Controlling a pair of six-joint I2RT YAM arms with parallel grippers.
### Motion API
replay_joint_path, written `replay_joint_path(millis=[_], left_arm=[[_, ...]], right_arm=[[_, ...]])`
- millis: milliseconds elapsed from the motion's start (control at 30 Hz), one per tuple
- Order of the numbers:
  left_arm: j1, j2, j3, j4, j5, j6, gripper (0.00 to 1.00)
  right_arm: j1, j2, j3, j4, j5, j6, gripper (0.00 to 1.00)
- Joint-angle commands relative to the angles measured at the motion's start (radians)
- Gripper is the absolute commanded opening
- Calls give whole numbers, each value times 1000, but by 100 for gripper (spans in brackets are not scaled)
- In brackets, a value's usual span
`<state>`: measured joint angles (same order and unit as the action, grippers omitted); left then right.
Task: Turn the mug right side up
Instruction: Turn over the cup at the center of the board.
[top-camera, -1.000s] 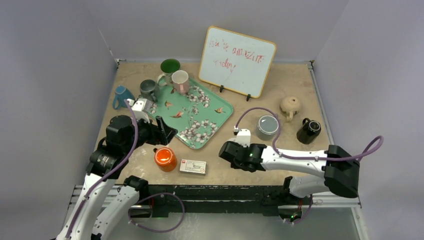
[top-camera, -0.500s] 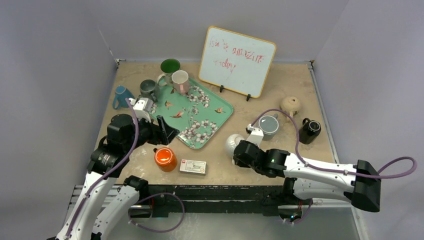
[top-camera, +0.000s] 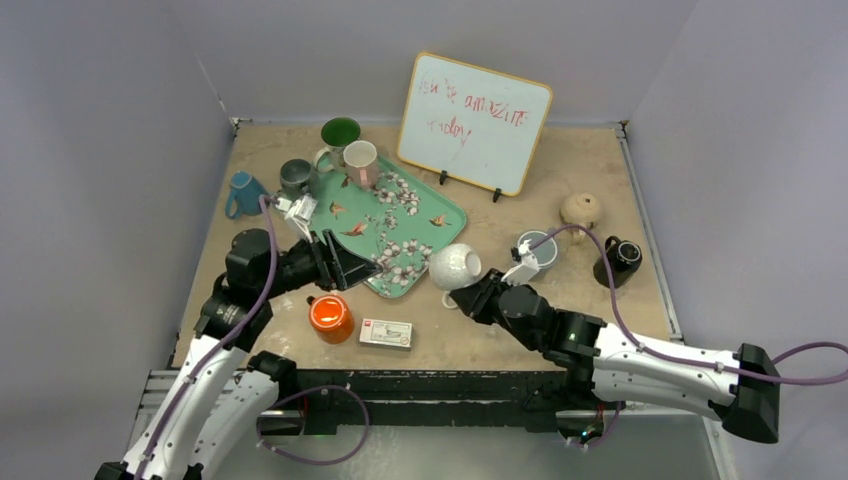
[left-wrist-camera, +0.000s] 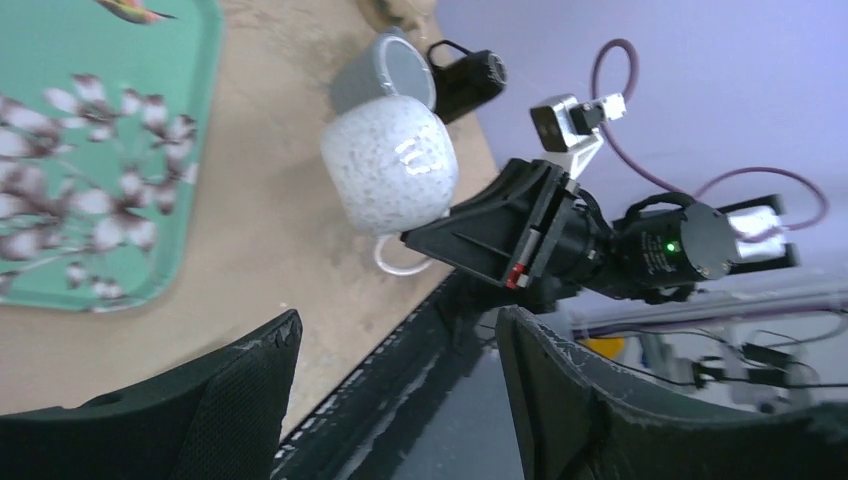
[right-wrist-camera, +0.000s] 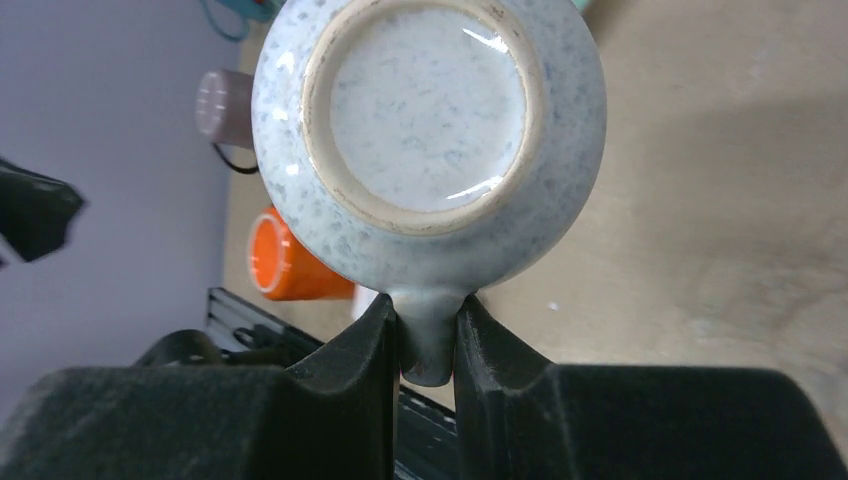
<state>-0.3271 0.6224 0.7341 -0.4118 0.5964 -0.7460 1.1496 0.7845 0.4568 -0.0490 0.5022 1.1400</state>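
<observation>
— Top external view: where's the white speckled mug (top-camera: 455, 267)?
— Lifted off the table (top-camera: 560, 170), just beside the tray (top-camera: 462, 222) at its right edge. The right gripper (top-camera: 470, 296) pinches its handle, and the base faces that wrist camera.
— Room around it?
— Bare table between the tray and the grey mug (top-camera: 537, 250); a card box (top-camera: 386, 333) sits near the front edge.
— Left gripper (top-camera: 340, 265)?
— Jaws wide with nothing between them, at the tray's near-left edge, near the orange mug (top-camera: 329, 317).
</observation>
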Motion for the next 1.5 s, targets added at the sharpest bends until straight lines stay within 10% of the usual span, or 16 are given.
replay_joint_path(millis=[0,400,967,1467], left_arm=[[7,1,-98,338,195,-260,69],[7,65,-306,949,307,-538,54],[5,191,-394,1364,308,-746,57],[5,247,-415,1605,278,-860,32]], right_arm=[[-4,-6,90,323,5,-50,0],[-5,72,197,546,-126,-102,0],[-5,188,304,730,-250,-101,0],[-18,306,342,850,-332,-48,0]])
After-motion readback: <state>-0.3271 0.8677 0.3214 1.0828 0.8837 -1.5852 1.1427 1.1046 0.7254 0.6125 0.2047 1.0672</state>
